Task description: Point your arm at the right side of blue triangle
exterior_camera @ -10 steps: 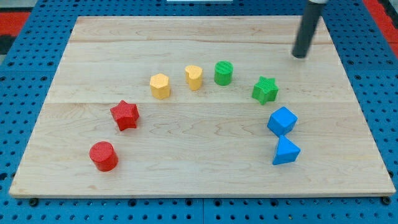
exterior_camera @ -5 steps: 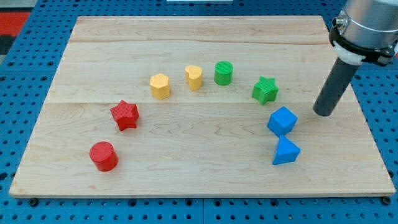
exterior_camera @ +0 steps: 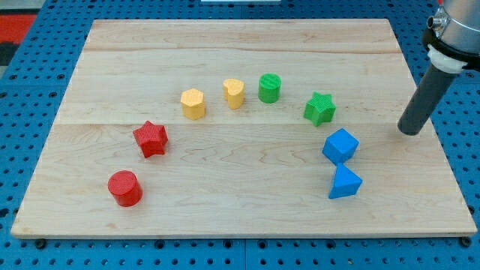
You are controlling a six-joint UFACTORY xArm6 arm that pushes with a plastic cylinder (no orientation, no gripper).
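Observation:
The blue triangle (exterior_camera: 343, 182) lies on the wooden board (exterior_camera: 240, 210) at the view's lower right. The blue cube (exterior_camera: 340, 145) sits just above it, almost touching. My tip (exterior_camera: 409, 132) rests on the board to the right of and above the triangle, well apart from it, and to the right of the blue cube. The rod rises up and right out of the frame.
A green star (exterior_camera: 319, 108), green cylinder (exterior_camera: 269, 88), yellow heart-like block (exterior_camera: 234, 93) and yellow hexagon (exterior_camera: 193, 103) form an arc across the middle. A red star (exterior_camera: 151, 138) and red cylinder (exterior_camera: 124, 187) lie at the lower left. The board's right edge is close to my tip.
My tip came down from the board's upper right toward the blue blocks, then shifted a little to the right. No block has moved.

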